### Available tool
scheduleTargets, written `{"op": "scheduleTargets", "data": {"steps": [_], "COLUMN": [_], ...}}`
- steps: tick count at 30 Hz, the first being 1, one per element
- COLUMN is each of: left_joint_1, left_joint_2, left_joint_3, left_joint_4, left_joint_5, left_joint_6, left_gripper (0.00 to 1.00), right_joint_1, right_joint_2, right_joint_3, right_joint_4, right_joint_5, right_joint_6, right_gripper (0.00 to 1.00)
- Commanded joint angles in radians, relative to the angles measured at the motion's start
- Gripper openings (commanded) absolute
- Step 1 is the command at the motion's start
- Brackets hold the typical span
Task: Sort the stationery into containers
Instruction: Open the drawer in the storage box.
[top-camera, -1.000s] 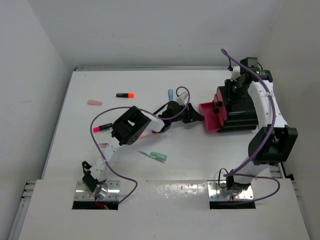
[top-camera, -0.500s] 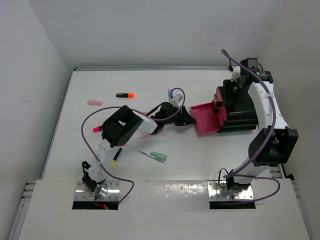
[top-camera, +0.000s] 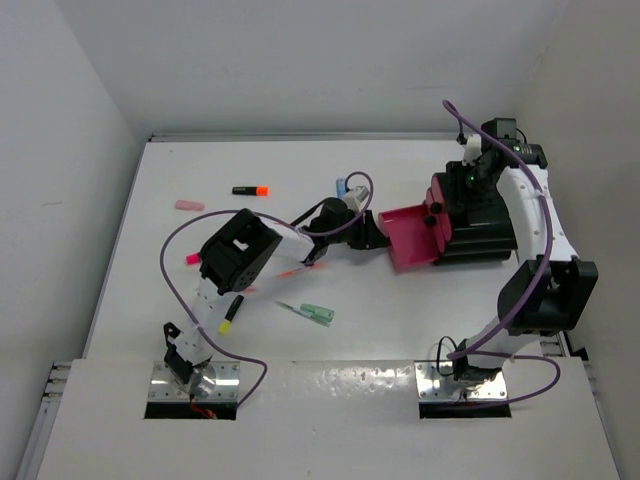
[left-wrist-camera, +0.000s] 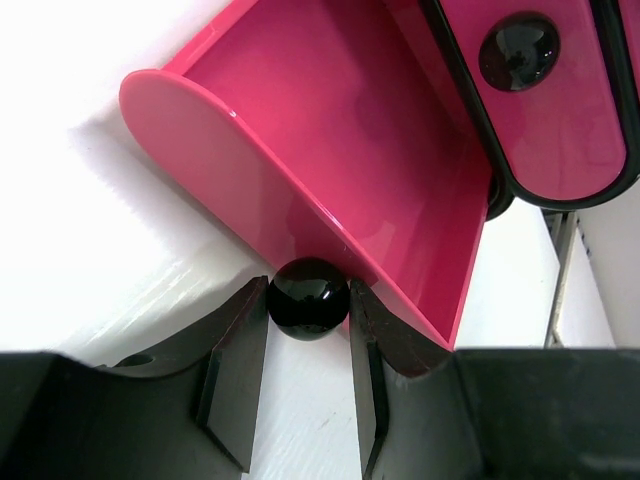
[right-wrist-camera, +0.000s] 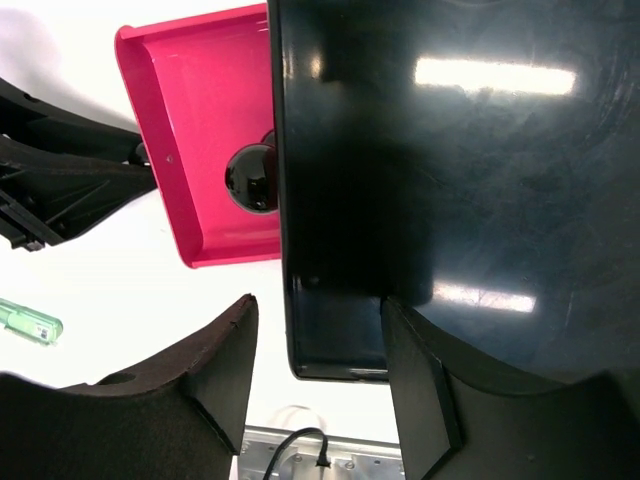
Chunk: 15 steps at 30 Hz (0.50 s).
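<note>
My left gripper (top-camera: 367, 232) (left-wrist-camera: 308, 305) is shut on the round black knob (left-wrist-camera: 308, 297) of a magenta drawer (top-camera: 407, 238) (left-wrist-camera: 330, 150), which stands pulled out leftward from the black box (top-camera: 478, 228). This container looks empty inside. Another drawer front with a knob (left-wrist-camera: 520, 52) sits above it in the box. My right gripper (top-camera: 470, 182) (right-wrist-camera: 318, 345) is open over the box's near corner (right-wrist-camera: 340, 330). Stationery lies scattered on the table: an orange-tipped highlighter (top-camera: 251, 189), a pink piece (top-camera: 189, 205), a blue piece (top-camera: 341, 186), a mint piece (top-camera: 318, 313) (right-wrist-camera: 25, 322), a pink-tipped highlighter (top-camera: 192, 257).
A yellow-tipped highlighter (top-camera: 230, 312) and a thin orange pen (top-camera: 293, 271) lie under my left arm. Purple cables loop over both arms. White walls close in the table at the left, back and right, and the box stands near the right wall.
My left gripper has drawn the magenta drawer further out to the left. My right gripper's jaws have spread wider over the box.
</note>
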<state>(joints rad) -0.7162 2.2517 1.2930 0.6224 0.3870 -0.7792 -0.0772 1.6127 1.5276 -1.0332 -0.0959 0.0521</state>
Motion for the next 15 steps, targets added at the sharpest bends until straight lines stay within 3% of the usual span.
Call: {"op": "scheduleTargets", "data": {"steps": [1,8,12,15], "left_joint_1": [0.06,0.077,0.077,0.078], "left_joint_2": [-0.06,-0.043,-0.026,-0.023], "left_joint_3": [-0.003,0.049,0.084,0.089], "left_joint_4": [-0.056,-0.055,-0.072,-0.066], "left_joint_5": [-0.073,-0.036,-0.005,-0.007], "left_joint_6": [0.074,0.09,0.1,0.112], "left_gripper": [0.17,0.14,0.25,0.28], "right_joint_1": [-0.007,-0.007,-0.007,-0.007], "right_joint_2": [0.016,0.009,0.012,0.013], "right_joint_3": [-0.046,-0.067,-0.067,-0.07], "right_joint_4": [-0.088,-0.082,-0.083,-0.083], "right_joint_5": [0.004,0.005,0.005,0.007], "right_joint_6": [0.002,-0.003,-0.003,-0.005], "right_gripper": [0.53,0.52,0.5,0.49]}}
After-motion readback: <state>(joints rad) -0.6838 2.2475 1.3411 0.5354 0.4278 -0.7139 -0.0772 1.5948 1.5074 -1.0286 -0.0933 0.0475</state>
